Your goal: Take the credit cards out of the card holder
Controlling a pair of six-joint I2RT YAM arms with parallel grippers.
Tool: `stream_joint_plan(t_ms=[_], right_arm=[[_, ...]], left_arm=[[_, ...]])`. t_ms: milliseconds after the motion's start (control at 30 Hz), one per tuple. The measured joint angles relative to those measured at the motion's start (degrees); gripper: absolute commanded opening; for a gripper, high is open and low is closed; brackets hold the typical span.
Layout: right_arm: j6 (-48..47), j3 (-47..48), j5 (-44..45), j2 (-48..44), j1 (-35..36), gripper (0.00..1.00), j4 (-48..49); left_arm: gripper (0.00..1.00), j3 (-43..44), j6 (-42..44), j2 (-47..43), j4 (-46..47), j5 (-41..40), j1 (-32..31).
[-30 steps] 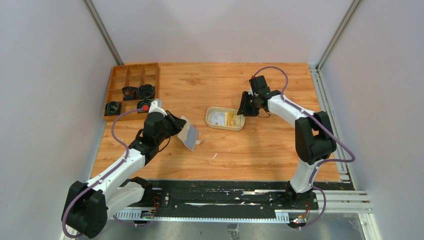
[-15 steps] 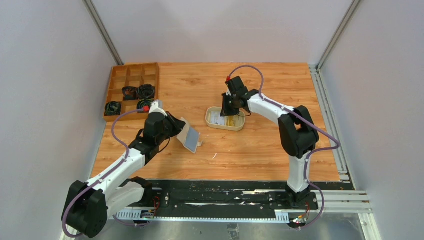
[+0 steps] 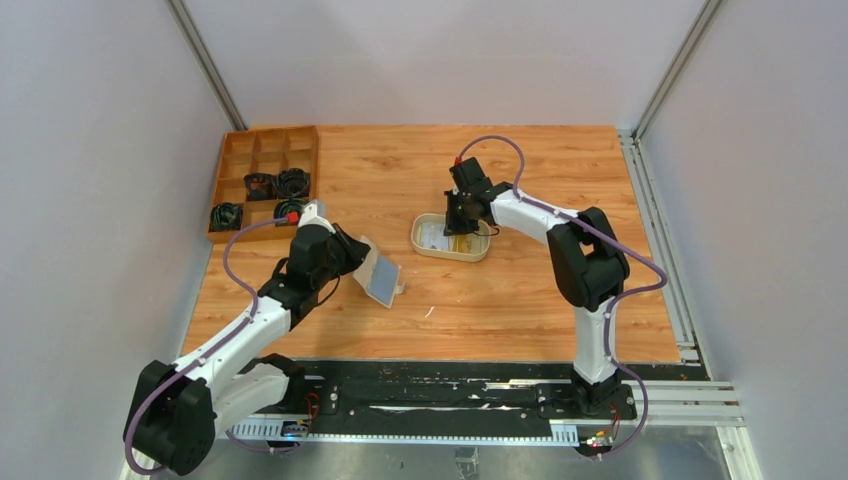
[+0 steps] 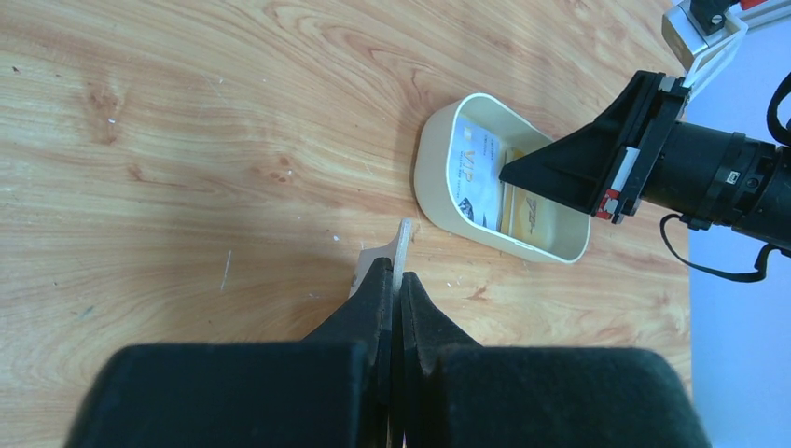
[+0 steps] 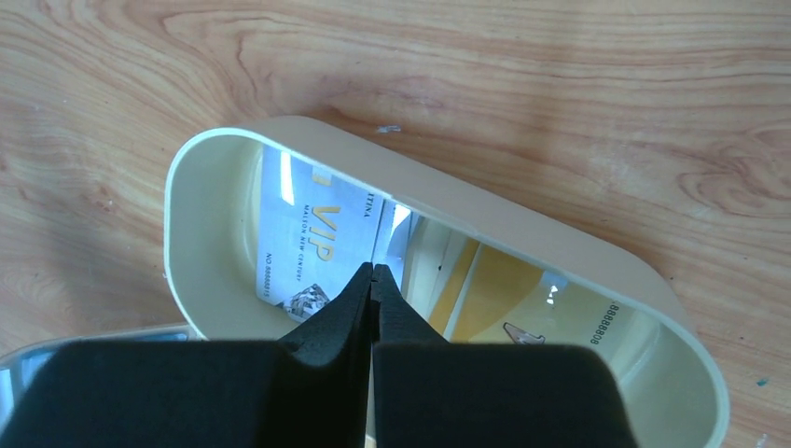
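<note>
My left gripper (image 3: 352,252) (image 4: 398,280) is shut on the cream-beige card holder (image 3: 380,272) and holds it up above the table, left of the tray. In the left wrist view only its thin edge (image 4: 403,245) shows between the pads. A whitish VIP credit card (image 5: 308,243) (image 4: 471,173) and a yellow-orange credit card (image 5: 504,289) (image 4: 527,215) lie in the oval cream tray (image 5: 177,205) (image 3: 420,245). My right gripper (image 3: 458,222) (image 5: 373,271) is shut and empty, hovering over the tray between the two cards.
A wooden compartment box (image 3: 265,175) with several black coiled items stands at the back left. Metal rails (image 3: 655,210) run along the table's right edge. Grey walls close in the back and sides.
My right gripper has swung left from the tray's right end to above the tray's middle. The left gripper and the card holder have stayed in place.
</note>
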Motion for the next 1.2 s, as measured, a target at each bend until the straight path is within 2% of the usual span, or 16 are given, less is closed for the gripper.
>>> stream_joint_plan(t_ms=[1200], right_arm=[[1.1,1.3,4.6,3.1,-1.8,0.00,0.4]], left_arm=[[0.00,3.8,3.3,1.6,-3.7,-0.7,0.3]])
